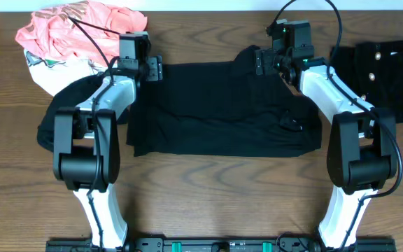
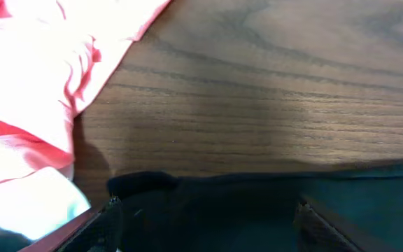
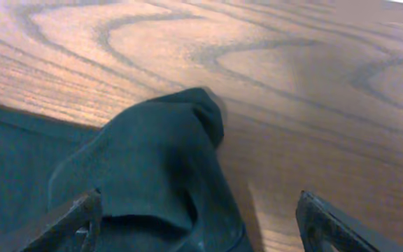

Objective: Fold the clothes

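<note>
I am hovering my left pincer (image 1: pixel 151 69) and right pincer (image 1: pixel 263 61), both spread and pinching nothing, at the far corners of the black T-shirt (image 1: pixel 215 105), which is lying flattened on the table (image 1: pixel 208 192), probably lining up a two-corner grab.

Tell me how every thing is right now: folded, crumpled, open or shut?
black T-shirt, laid out flat, one far corner bunched up
pink garment, crumpled in a heap
black buttoned garment, lying loose
left pincer, open
right pincer, open, bunched corner below its fingers
</note>
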`<state>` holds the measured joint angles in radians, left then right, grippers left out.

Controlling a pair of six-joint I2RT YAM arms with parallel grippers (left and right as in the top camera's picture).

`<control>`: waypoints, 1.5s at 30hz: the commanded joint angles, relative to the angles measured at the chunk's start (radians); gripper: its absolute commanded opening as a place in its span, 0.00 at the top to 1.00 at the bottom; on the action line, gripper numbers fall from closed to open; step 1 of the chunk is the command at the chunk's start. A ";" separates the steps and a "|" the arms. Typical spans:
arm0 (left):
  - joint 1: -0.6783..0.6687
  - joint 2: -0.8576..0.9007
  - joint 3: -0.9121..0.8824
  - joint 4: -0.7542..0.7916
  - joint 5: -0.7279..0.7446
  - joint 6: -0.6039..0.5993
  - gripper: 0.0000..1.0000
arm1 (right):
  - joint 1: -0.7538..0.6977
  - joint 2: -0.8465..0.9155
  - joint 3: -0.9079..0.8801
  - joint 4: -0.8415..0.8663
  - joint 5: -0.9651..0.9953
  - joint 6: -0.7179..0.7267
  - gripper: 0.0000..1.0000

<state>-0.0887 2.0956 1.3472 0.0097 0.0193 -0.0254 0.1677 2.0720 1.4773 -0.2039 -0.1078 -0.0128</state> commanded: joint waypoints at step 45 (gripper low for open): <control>0.013 0.149 0.014 0.053 -0.003 -0.007 0.94 | 0.016 0.058 0.008 0.058 -0.013 -0.019 0.21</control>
<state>-0.0753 2.1994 1.3609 0.0910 0.0082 -0.0265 0.1745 2.1246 1.4773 -0.1520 -0.1162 -0.0135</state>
